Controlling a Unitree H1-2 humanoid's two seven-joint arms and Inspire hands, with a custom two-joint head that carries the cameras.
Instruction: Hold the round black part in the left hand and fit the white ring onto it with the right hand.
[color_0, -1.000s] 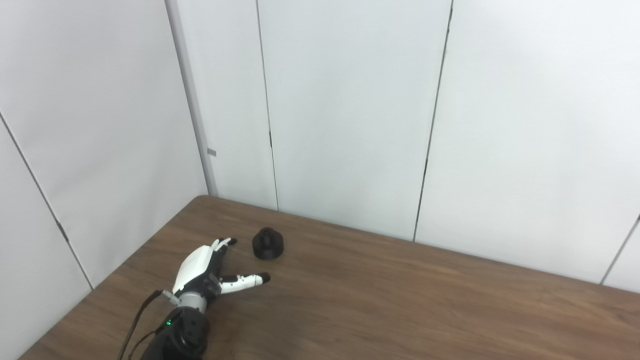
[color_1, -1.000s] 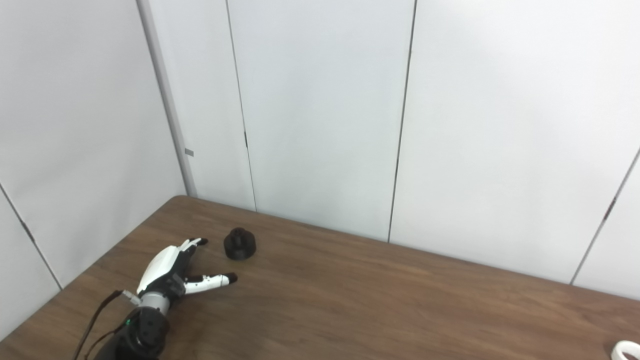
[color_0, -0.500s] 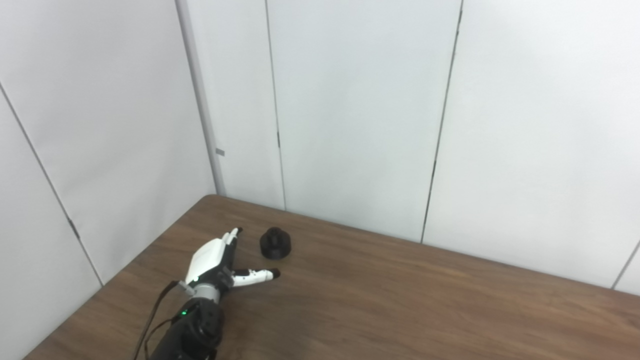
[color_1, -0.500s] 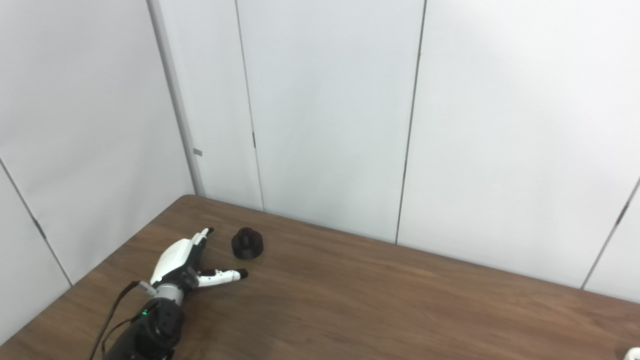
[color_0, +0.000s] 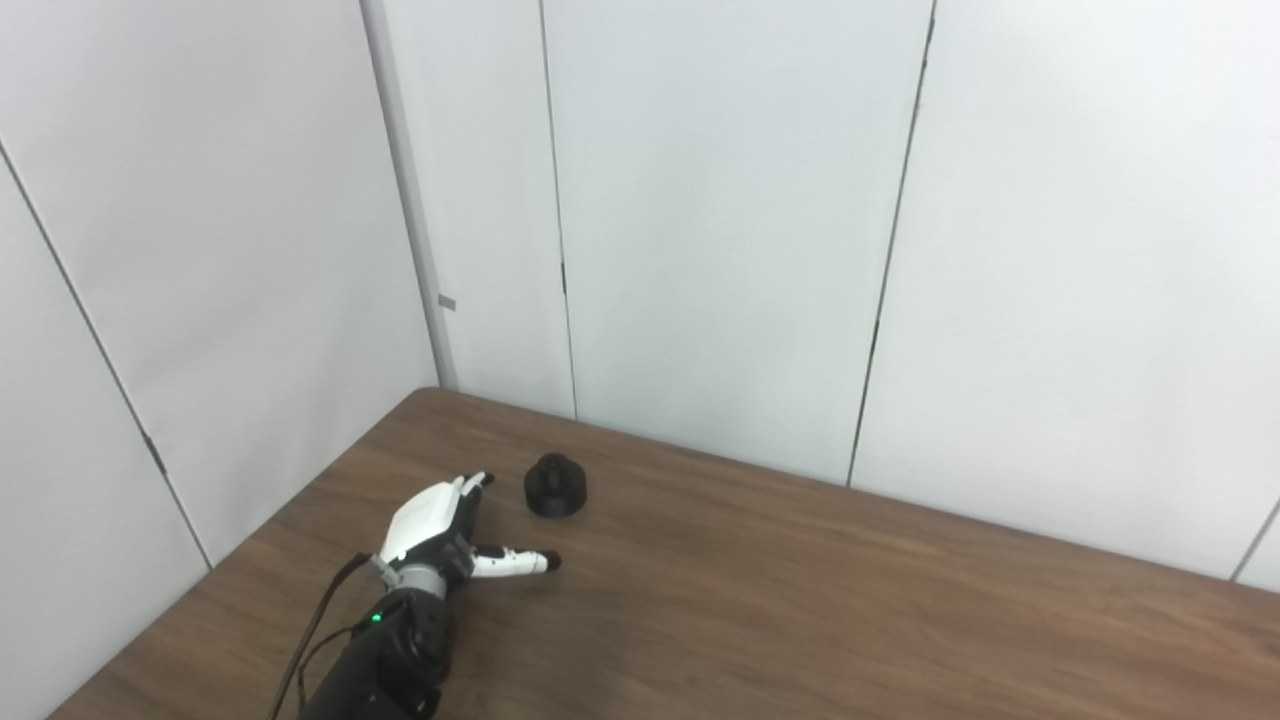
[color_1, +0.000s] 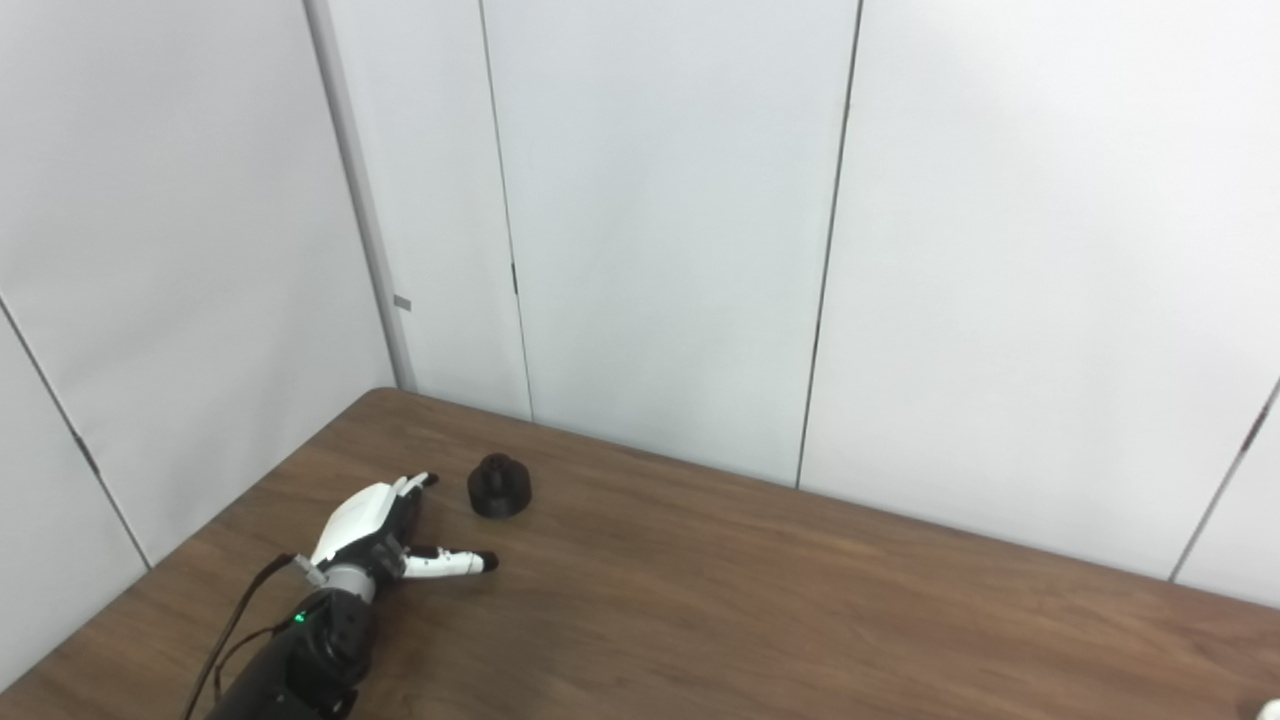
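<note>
Round black part sits untouched on the table, apparently just beyond the empty, spread-open left robot hand.

Wooden table with a round black part on it

The dark brown wood-grain top ran up to pale wall panels at its far and left edges, its far left corner in view. The round black part sat upright on the bare wood near that corner, a smaller raised knob on its wider base. At the very bottom right corner of the right eye view a sliver of something white lay on the tabletop, too cut off to identify, well apart from the black part.
</note>
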